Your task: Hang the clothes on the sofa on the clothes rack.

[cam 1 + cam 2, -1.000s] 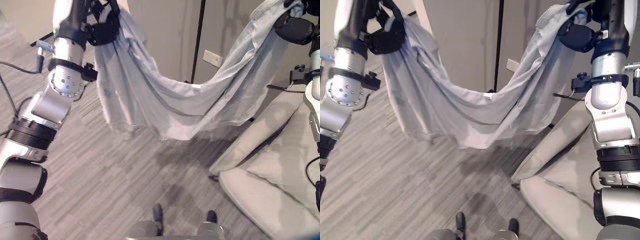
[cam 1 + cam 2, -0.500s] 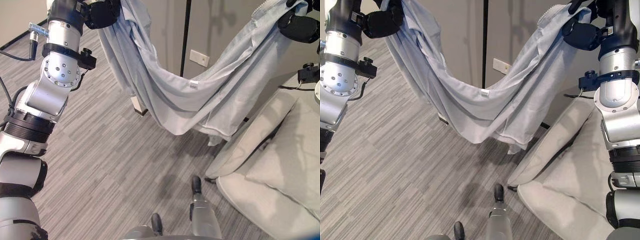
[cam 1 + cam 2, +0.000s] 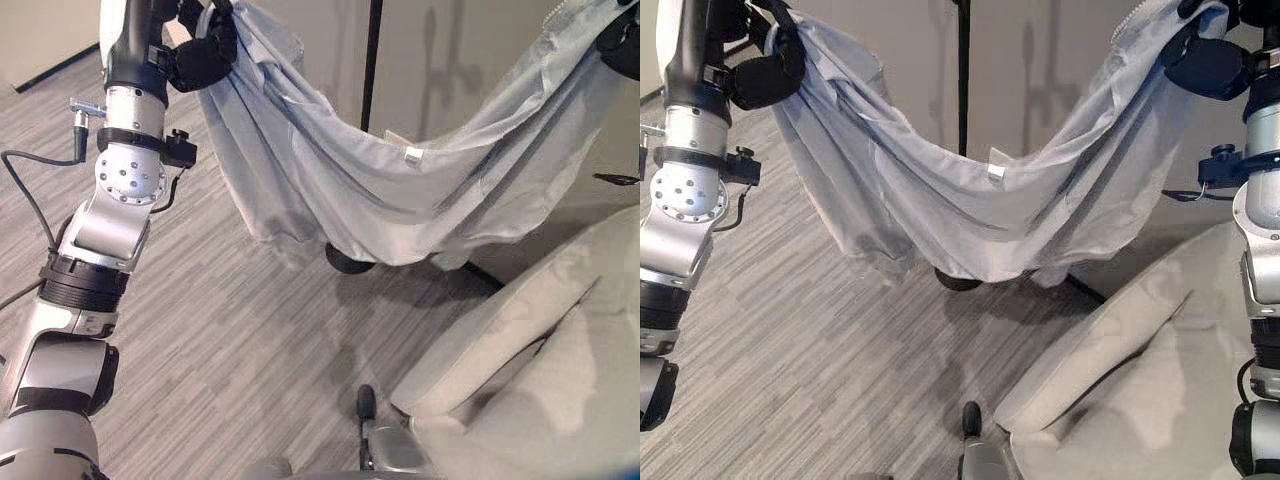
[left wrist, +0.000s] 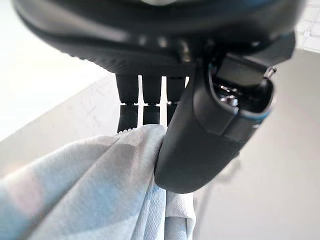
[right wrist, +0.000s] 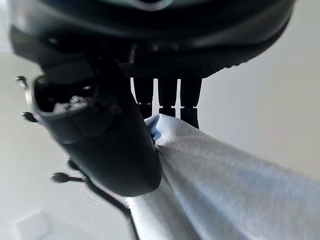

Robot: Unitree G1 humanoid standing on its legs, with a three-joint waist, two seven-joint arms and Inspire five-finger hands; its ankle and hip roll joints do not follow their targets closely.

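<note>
Shirt [image 3: 980,200] off the sofa [image 3: 1120,350], pinched by left hand [image 3: 205,55] & right hand [image 3: 1200,65]; next we carry it to the rack pole [image 3: 962,75].

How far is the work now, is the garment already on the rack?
Done: the pale blue garment is off the sofa. In hand: left hand and right hand each pinch an end, stretching it before the rack pole. Left: hanging it.

Grey striped carpet [image 3: 230,330] covers the floor across the lower left and centre of the frame. A plain beige wall [image 3: 470,60] fills the upper middle, with a pale wall outlet [image 3: 395,137] low on it.
</note>
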